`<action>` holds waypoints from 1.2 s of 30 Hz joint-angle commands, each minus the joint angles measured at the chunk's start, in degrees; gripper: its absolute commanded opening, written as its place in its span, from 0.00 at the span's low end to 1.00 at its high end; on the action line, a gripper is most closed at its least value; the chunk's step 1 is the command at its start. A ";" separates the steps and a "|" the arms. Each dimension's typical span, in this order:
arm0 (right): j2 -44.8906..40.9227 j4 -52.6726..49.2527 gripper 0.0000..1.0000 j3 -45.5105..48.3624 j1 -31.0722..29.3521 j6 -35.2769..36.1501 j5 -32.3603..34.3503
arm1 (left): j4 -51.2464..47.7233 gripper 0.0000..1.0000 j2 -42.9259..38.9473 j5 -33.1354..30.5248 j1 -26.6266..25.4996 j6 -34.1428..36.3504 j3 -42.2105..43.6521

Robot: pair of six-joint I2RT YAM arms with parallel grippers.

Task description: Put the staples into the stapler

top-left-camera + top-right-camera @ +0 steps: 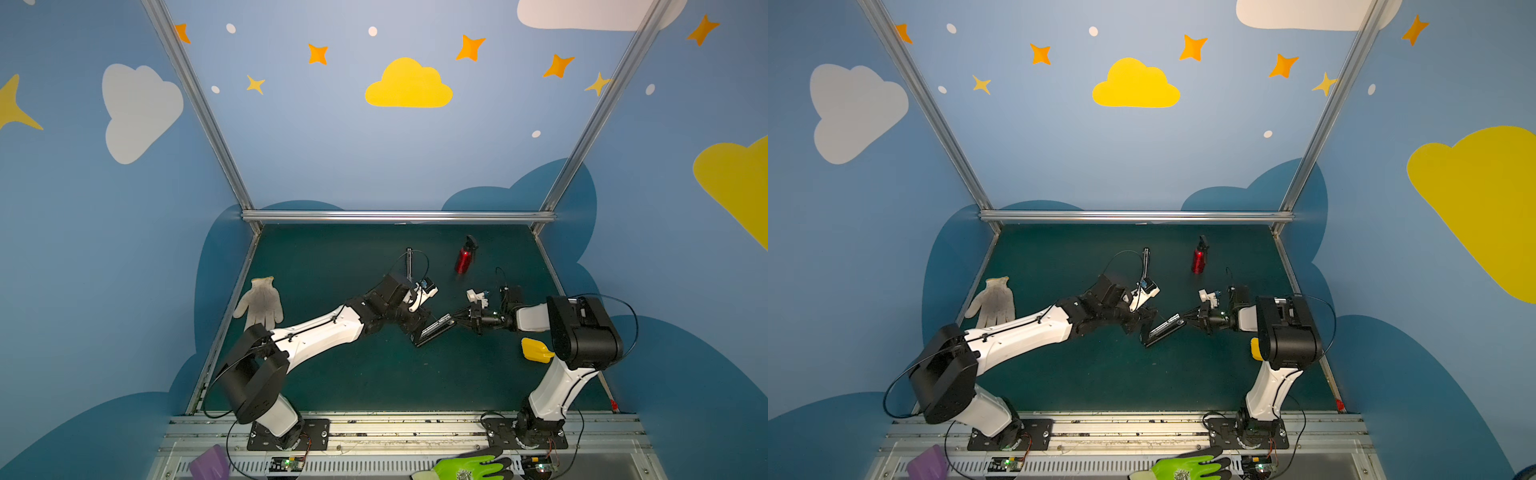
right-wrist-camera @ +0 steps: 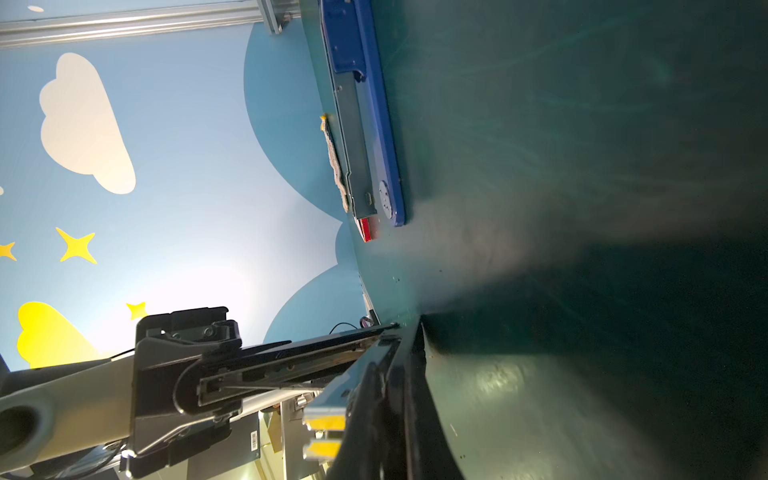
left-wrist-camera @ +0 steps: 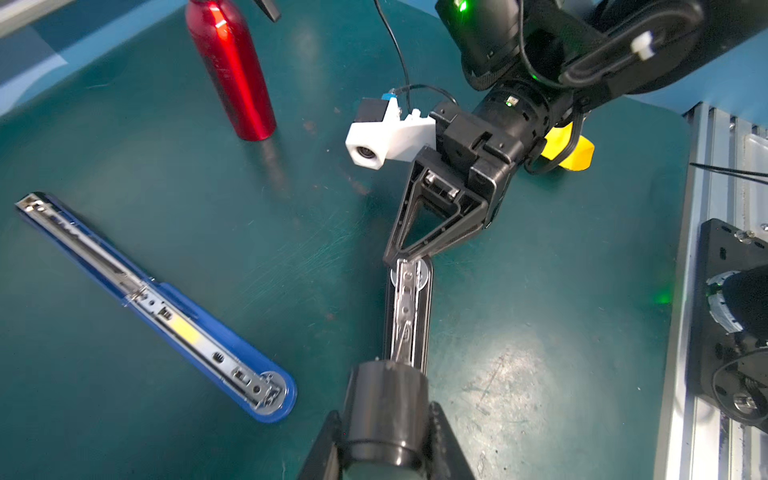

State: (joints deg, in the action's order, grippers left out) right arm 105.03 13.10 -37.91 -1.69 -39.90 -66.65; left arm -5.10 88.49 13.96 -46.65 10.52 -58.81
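The left claw [image 3: 386, 415] is gripping the black stapler [image 3: 409, 316] at its rounded hinge end, one finger on each side. The right claw [image 3: 401, 259] is standing closed, its tips meeting at the stapler's opposite end, right on the tip of the bare metal rail — whether they are pinching it or only touching it, I cannot tell. In both top views the black stapler is stretching between the two claws near the middle of the bench [image 1: 353, 374]. A blue stapler [image 3: 166, 307] is lying on the bench nearby, apart from both claws, its metal channel facing up. A red bottle [image 3: 232, 70] is standing upright farther back, a white glove [image 1: 259, 305] is lying near the left edge, and a yellow object [image 1: 536, 350] is sitting by the right arm.
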 commanded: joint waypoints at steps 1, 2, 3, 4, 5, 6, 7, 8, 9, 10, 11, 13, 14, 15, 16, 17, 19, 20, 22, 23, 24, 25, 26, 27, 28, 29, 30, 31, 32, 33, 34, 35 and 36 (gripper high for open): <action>2.36 -4.33 0.00 -1.99 3.02 -0.99 10.14 | -1.33 0.04 -4.26 -3.94 -0.10 0.43 2.46; 2.48 -4.40 0.00 -2.16 3.39 -0.88 10.20 | -1.63 0.04 -5.12 -4.39 -0.12 0.01 3.32; 2.68 -4.37 0.00 -2.30 3.79 -0.78 10.20 | -1.83 0.04 -6.07 -4.86 0.03 -0.38 4.32; 2.82 -4.46 0.00 -2.34 4.20 -0.86 10.29 | -1.92 0.04 -6.87 -5.11 -0.10 -0.79 5.28; 2.93 -4.25 0.00 -2.43 4.59 -1.03 10.31 | -2.01 0.04 -7.81 -5.53 -0.19 -1.15 6.46; 3.05 -4.00 0.00 -2.35 4.98 -1.29 10.19 | -2.10 0.04 -8.87 -6.14 -0.30 -1.60 7.71; 3.06 -3.68 0.00 -2.34 5.22 -1.45 10.23 | -2.11 0.04 -9.83 -6.51 -0.28 -2.01 8.87; 3.06 -3.66 0.00 -2.43 5.46 -1.45 10.23 | -1.87 0.04 -10.89 -7.02 -0.35 -2.76 10.35; 3.17 -3.79 0.00 -2.52 5.74 -1.32 10.31 | -1.75 0.04 -11.92 -7.30 -0.37 -3.55 11.61; 3.21 -3.94 0.00 -2.61 5.97 -1.28 10.32 | -1.83 0.04 -12.67 -7.55 -0.49 -4.11 12.58; 3.20 -3.90 0.00 -2.69 6.20 -1.32 10.25 | -1.69 0.04 -13.47 -7.98 -0.58 -4.70 13.85; 3.50 -3.32 0.00 -2.69 6.53 -1.83 10.05 | -0.61 0.04 -15.04 -8.24 -0.69 -6.03 16.43; 3.51 -3.12 0.00 -2.69 6.68 -2.05 10.21 | 0.09 0.04 -15.71 -8.46 -0.82 -6.89 17.83; 3.51 -2.87 0.00 -2.78 6.77 -2.20 10.31 | 0.58 0.04 -16.31 -8.57 -0.95 -7.79 18.73; 3.47 -3.02 0.00 -2.93 6.92 -2.20 10.40 | 0.90 0.04 -16.63 -8.66 -1.22 -8.49 19.51; 3.44 -3.24 0.00 -3.04 7.04 -2.19 10.53 | 1.19 0.04 -16.90 -9.08 -1.58 -9.07 20.40; 3.42 -3.38 0.00 -3.35 7.14 -2.20 10.67 | 1.79 0.04 -17.13 -10.42 -2.89 -9.85 21.87; 3.46 -3.76 0.00 -3.65 7.23 -2.11 10.79 | 2.06 0.04 -17.04 -11.22 -3.62 -10.35 22.53; 3.58 -3.92 0.00 -3.96 7.44 -2.12 10.87 | 2.44 0.04 -16.62 -12.66 -4.87 -10.91 23.66; 3.58 -3.96 0.00 -4.09 7.46 -2.11 11.01 | 2.70 0.04 -16.36 -13.73 -5.76 -11.17 24.40; 3.56 -4.05 0.00 -4.18 7.59 -2.10 11.03 | 3.03 0.04 -16.16 -14.84 -6.58 -11.31 25.05; 3.60 -4.10 0.00 -4.25 7.59 -2.11 11.02 | 3.42 0.04 -16.00 -15.58 -7.16 -11.59 25.58; 3.60 -4.26 0.00 -4.35 7.68 -1.99 11.16 | 3.92 0.04 -16.11 -16.03 -7.63 -11.98 26.28; 3.56 -4.52 0.00 -4.48 7.73 -1.92 11.23 | 4.44 0.04 -16.18 -16.22 -8.04 -12.29 26.89; 3.69 -4.63 0.00 -4.71 7.77 -1.85 11.19 | 5.06 0.04 -16.24 -16.61 -8.47 -12.54 27.60; 3.77 -4.86 0.00 -4.89 7.75 -1.77 11.33 | 5.48 0.04 -16.26 -17.28 -8.99 -12.61 28.18; 3.77 -5.02 0.00 -5.04 7.75 -1.68 11.37 | 5.69 0.04 -16.16 -17.84 -9.37 -12.68 28.59; 3.84 -5.02 0.00 -5.11 7.76 -1.67 11.45 | 5.72 0.04 -15.97 -18.23 -9.74 -12.72 28.96; 3.86 -5.16 0.00 -5.16 7.79 -1.66 11.61 | 5.65 0.04 -15.51 -18.58 -10.09 -12.64 29.17; 3.86 -5.11 0.00 -5.20 7.81 -1.67 11.63 | 5.50 0.04 -15.10 -19.10 -10.59 -12.55 29.35; 3.82 -5.26 0.00 -5.33 7.76 -1.67 11.71 | 5.12 0.04 -14.59 -19.99 -11.09 -12.70 29.36; 3.77 -5.46 0.00 -5.35 7.76 -1.58 11.81 | 4.85 0.04 -14.03 -20.43 -11.50 -12.86 29.36; 3.71 -5.53 0.00 -5.33 7.81 -1.51 11.89 | 4.69 0.05 -13.57 -20.90 -11.82 -13.09 29.45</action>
State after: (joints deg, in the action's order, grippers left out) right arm 107.90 10.00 -42.17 4.91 -40.93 -60.64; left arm 3.38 73.34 -0.60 -57.80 -3.79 -30.50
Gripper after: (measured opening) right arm 0.081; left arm 0.269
